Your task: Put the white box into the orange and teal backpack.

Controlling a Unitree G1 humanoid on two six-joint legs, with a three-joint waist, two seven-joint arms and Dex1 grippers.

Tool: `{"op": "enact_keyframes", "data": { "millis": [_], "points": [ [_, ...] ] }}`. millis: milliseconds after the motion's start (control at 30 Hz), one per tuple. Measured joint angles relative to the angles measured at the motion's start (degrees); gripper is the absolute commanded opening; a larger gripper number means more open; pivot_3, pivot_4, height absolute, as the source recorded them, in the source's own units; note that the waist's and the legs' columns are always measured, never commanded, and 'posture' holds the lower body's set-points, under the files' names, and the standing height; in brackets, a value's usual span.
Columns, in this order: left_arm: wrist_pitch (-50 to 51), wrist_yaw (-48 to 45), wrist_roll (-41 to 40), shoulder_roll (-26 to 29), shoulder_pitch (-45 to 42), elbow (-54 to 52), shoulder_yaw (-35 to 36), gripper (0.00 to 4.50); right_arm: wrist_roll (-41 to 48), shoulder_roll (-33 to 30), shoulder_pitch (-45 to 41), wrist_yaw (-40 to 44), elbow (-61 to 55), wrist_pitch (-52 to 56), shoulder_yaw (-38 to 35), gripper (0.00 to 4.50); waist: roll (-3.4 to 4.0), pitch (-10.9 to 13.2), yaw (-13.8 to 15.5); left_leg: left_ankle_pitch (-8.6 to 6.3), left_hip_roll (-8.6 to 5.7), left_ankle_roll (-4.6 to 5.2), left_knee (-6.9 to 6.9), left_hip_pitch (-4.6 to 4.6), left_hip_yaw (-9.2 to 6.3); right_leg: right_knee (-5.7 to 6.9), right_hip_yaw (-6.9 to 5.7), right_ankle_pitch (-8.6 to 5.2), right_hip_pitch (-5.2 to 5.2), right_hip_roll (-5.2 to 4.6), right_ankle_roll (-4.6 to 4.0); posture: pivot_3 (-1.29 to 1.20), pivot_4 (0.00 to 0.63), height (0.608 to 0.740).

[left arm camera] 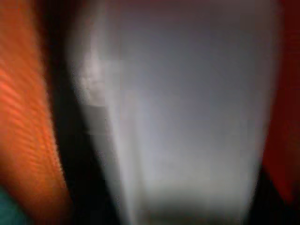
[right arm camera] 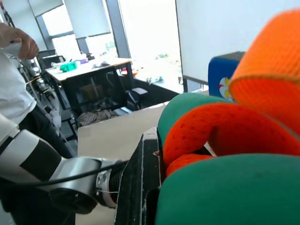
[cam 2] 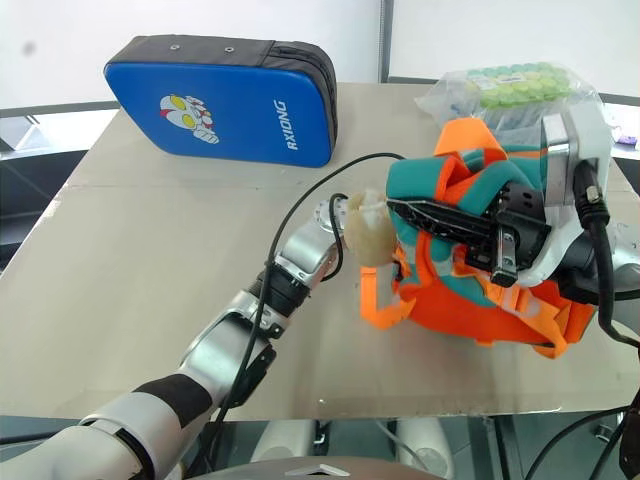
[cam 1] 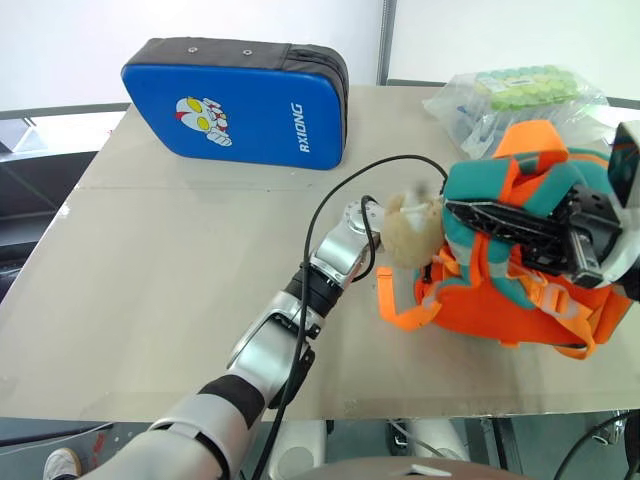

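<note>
The beige table (cam 1: 180, 260) carries, at its far edge, a large blue padded case (cam 1: 240, 100) printed with a cartoon hero and, near the far right corner, a clear plastic bag of green items (cam 1: 520, 90). Nearer, on the right side, sits the orange and teal backpack (cam 1: 500, 300), a soft, floppy thing of mesh and webbing that slumps unless its mouth is held up; its best hold is the teal top rim or the orange straps, not the loose panels. The right gripper (cam 2: 440, 222) does just that, its black fingers clenched on the teal and orange fabric at the top of the bag, as the right wrist view shows at close range. The left arm reaches across the table, with its hand hidden behind the tan plush charm (cam 1: 410, 230) hanging at the bag's opening. The left wrist view shows a pale flat surface between dark and orange walls, which is probably the white box (left arm camera: 178, 117) lying inside the backpack, though the blur leaves this unsure. Whether the left gripper's fingers are parted or closed I cannot tell. The box should be stiff, light and smooth, so it is best pinched across its flat faces.
</note>
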Motion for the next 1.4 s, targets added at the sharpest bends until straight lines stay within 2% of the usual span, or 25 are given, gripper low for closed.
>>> {"op": "enact_keyframes", "data": {
  "millis": [33, 100, 167, 367, 500, 733, 1100, 1233, 1400],
  "points": [
    [1.4, 0.4, -0.6, 1.0, 0.9, -1.9, 0.9, 3.89, -0.1, 0.0, 0.2, 0.0, -0.6, -0.2, 0.0, 0.0, 0.0, 0.0, -0.1, 0.0, 0.01, 0.0, -0.02, 0.0, 0.0, -0.01, 0.0, 0.0, 0.0, 0.01, 0.0, 0.0, 0.15, 0.74],
    [4.3, 0.4, -2.4, 2.6, 2.6, -5.4, 2.3, 4.38, -0.6, 0.2, 1.3, 0.2, -1.1, -0.8, 0.0, 0.0, 0.01, 0.0, -0.1, 0.0, 0.03, 0.0, -0.03, -0.01, 0.0, -0.01, 0.0, 0.0, -0.01, 0.02, 0.0, 0.0, 0.15, 0.74],
    [13.9, -2.2, -9.1, 8.8, 6.7, -15.0, 5.5, 4.38, -2.5, 1.3, 4.3, 1.5, -1.9, -1.5, 0.5, 0.0, 0.02, 0.0, -1.0, 0.0, 0.11, 0.0, -0.05, 0.01, -0.02, 0.03, 0.02, 0.0, -0.02, 0.08, -0.01, 0.0, 0.15, 0.74],
    [30.4, -7.0, -22.7, 23.4, 10.8, -28.1, 14.6, 4.38, -3.9, 2.8, 5.7, 3.6, -1.5, -3.3, 2.2, 0.0, 0.08, 0.0, -1.5, 0.0, 0.16, 0.0, -0.05, 0.08, -0.09, 0.15, -0.06, -0.01, -0.05, 0.16, -0.02, 0.0, 0.15, 0.74],
    [36.7, -7.0, -29.3, 27.6, 12.0, -30.9, 20.3, 4.38, -5.5, 3.3, 5.7, 5.2, -0.2, -3.6, 3.1, 0.0, 0.07, 0.0, -0.8, 0.0, 0.06, 0.0, 0.04, 0.05, -0.11, 0.04, -0.04, -0.05, 0.07, 0.01, 0.04, 0.0, 0.15, 0.74],
    [44.1, 2.5, -36.6, 27.4, 10.8, -29.5, 29.5, 4.38, -7.1, 4.2, 5.6, 6.3, 0.9, -4.6, 4.6, 0.0, 0.06, 0.0, -0.7, 0.0, -0.01, 0.0, 0.03, 0.03, -0.11, -0.01, -0.06, -0.02, 0.09, -0.03, 0.04, 0.0, 0.15, 0.74],
    [46.9, 18.4, -35.7, 18.5, 4.4, -21.7, 28.6, 4.38, -7.5, 4.2, 5.1, 6.4, 0.9, -4.6, 5.0, 0.0, 0.05, 0.0, 0.0, 0.0, -0.04, 0.0, 0.04, 0.02, -0.13, 0.02, -0.07, -0.01, 0.09, 0.01, 0.03, 0.0, 0.15, 0.74],
    [49.5, 25.0, -36.4, 13.4, -1.1, -15.1, 30.4, 4.38, -7.4, 4.2, 5.1, 5.5, 0.5, -4.6, 5.0, 0.0, 0.05, 0.0, 0.1, 0.0, -0.05, 0.0, 0.03, 0.0, -0.12, 0.0, -0.07, -0.01, 0.09, 0.0, 0.03, 0.0, 0.15, 0.74],
    [56.0, 28.6, -39.6, 10.4, -4.7, -8.6, 34.2, 4.38, -7.2, 4.2, 5.7, 4.8, -0.3, -4.7, 5.0, 0.0, 0.05, 0.0, -0.2, 0.0, -0.05, 0.0, 0.02, 0.01, -0.13, 0.01, -0.07, -0.02, 0.08, 0.01, 0.04, 0.0, 0.15, 0.74]
  ]
}}
